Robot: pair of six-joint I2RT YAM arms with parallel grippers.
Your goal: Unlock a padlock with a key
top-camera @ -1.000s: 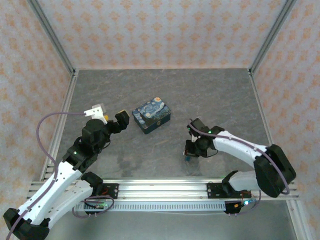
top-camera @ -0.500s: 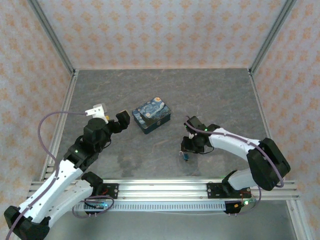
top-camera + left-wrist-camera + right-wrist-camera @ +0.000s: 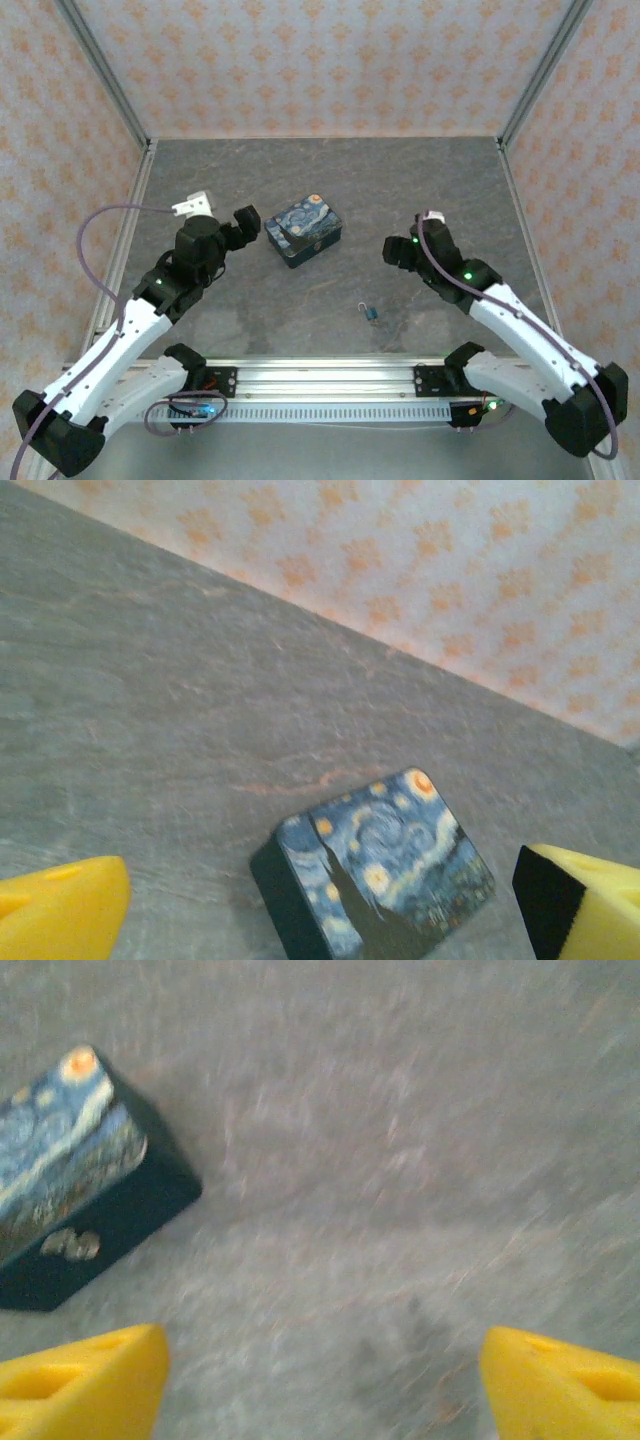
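Observation:
The tiny blue padlock [image 3: 371, 312] with its thin silver shackle lies alone on the grey table, near the front middle. I cannot make out the key apart from it. My right gripper [image 3: 403, 250] hangs open to the padlock's upper right, well clear of it. In the right wrist view its yellow fingertips [image 3: 90, 1380] stand wide apart over bare table. My left gripper [image 3: 236, 230] is open just left of the tin, and in the left wrist view its yellow pads [image 3: 60, 910] frame the tin.
A blue starry-night tin [image 3: 303, 231] sits mid-table between the two grippers, also seen as the tin [image 3: 375, 880] and the tin [image 3: 70, 1170]. Metal frame posts and patterned walls bound the table [image 3: 330, 170]. An aluminium rail [image 3: 320, 375] runs along the front edge.
My right gripper has opened, let go of the padlock and pulled back up and to the right. The padlock stays on the table. The left gripper has edged slightly toward the back.

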